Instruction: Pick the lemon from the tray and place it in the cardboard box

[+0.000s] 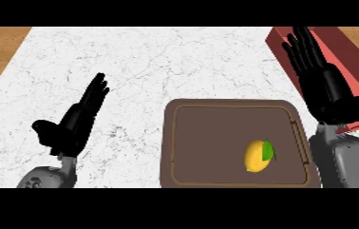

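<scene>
Head view: lemon lies untouched in the near-right part of the tray. Right hand is flat, fingers straight, holding nothing, over the cardboard box at far right. My read: the pick hasn't begun, and that hand must come nearer first. Left hand rests open at left, out of the way.

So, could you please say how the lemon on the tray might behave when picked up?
The lemon looks oval and smooth, so it may roll or slip if nudged. It looks small and whole, probably light and stiff. The raised rim of the tray would likely stop it.
</scene>
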`<state>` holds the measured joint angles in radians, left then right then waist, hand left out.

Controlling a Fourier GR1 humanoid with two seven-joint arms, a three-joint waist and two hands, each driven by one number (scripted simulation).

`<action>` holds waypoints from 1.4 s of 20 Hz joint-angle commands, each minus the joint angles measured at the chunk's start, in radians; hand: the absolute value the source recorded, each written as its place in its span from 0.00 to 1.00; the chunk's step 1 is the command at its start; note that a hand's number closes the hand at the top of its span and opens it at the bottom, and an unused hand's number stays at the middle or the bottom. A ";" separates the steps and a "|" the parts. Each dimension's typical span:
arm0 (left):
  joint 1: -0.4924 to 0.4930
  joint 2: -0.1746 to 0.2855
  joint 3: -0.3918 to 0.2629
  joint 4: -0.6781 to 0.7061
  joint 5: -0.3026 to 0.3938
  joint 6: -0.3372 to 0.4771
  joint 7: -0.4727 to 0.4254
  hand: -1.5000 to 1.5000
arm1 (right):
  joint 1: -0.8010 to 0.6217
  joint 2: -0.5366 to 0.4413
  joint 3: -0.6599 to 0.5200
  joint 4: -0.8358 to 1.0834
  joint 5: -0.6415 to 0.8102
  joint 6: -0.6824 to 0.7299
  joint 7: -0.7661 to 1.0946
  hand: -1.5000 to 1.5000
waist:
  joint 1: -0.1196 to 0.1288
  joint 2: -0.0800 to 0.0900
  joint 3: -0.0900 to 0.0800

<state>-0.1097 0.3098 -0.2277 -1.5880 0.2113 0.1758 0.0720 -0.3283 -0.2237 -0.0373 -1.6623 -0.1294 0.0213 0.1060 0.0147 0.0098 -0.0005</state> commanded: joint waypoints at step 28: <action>-0.008 -0.006 0.167 -0.058 0.094 0.082 0.094 0.50 | 1.303 0.125 0.099 -0.863 0.736 -0.174 0.501 0.00 | -0.011 -0.001 -0.004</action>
<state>-0.0869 0.3025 -0.0771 -1.6640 0.2946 0.2664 0.1581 0.9071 -0.0997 -0.0392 -2.3377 0.5177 -0.2591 0.4180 -0.0095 0.0065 -0.0057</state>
